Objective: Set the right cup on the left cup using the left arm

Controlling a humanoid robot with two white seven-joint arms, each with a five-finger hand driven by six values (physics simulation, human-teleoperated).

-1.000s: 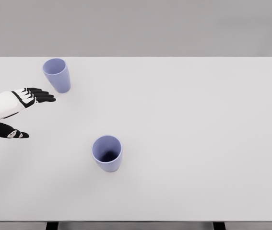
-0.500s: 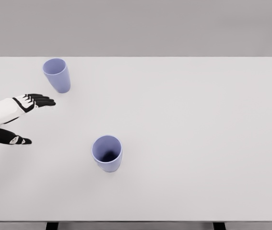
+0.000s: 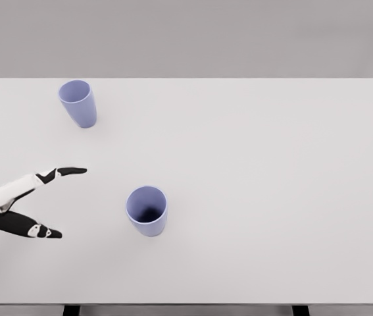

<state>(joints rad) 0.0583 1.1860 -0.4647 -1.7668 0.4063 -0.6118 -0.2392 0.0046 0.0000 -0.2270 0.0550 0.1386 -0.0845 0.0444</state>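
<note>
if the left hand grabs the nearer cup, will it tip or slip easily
The nearer cup stands upright and open, narrowing toward its base, so a sideways nudge from the open left hand could tip it. Its smooth, plain wall looks slippery. It appears empty, thus probably light and rigid.

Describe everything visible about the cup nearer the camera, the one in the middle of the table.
The near cup is a plain lavender-blue tumbler with no handle, smooth and matte like plastic. It stands upright on the white table, mouth up, and its dark inside looks empty. It tapers slightly toward its base and throws a faint shadow. Nothing touches it but the table: the left robot hand hovers open to its left, clear of it, and the far cup stands apart near the back left.
</note>
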